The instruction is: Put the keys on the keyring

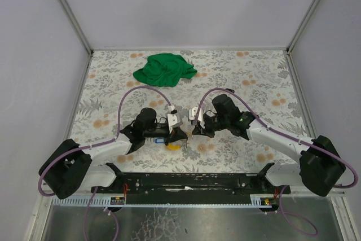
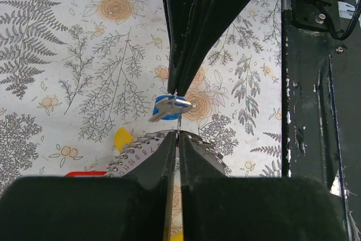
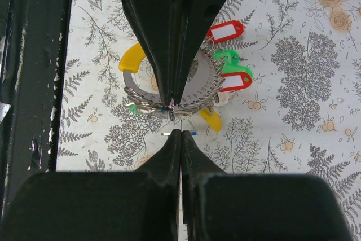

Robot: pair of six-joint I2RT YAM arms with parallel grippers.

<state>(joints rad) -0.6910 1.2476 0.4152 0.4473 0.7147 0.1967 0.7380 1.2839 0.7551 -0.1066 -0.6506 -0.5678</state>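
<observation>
Left pincer (image 2: 178, 135), clamped tight on the keyring (image 3: 194, 101), steadies the loop at mid-worktop (image 1: 254, 83). Facing it, the right pincer (image 3: 180, 132) pinches a blue key (image 2: 167, 108), probably for threading. A green cloth (image 1: 163, 70) lies beyond at 12 o'clock.

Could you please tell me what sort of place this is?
Probably a lab robot cell, not a home: plain panel walls box in a floral-covered table, and the left arm and right arm are mounted on a black rail at its near edge.
</observation>
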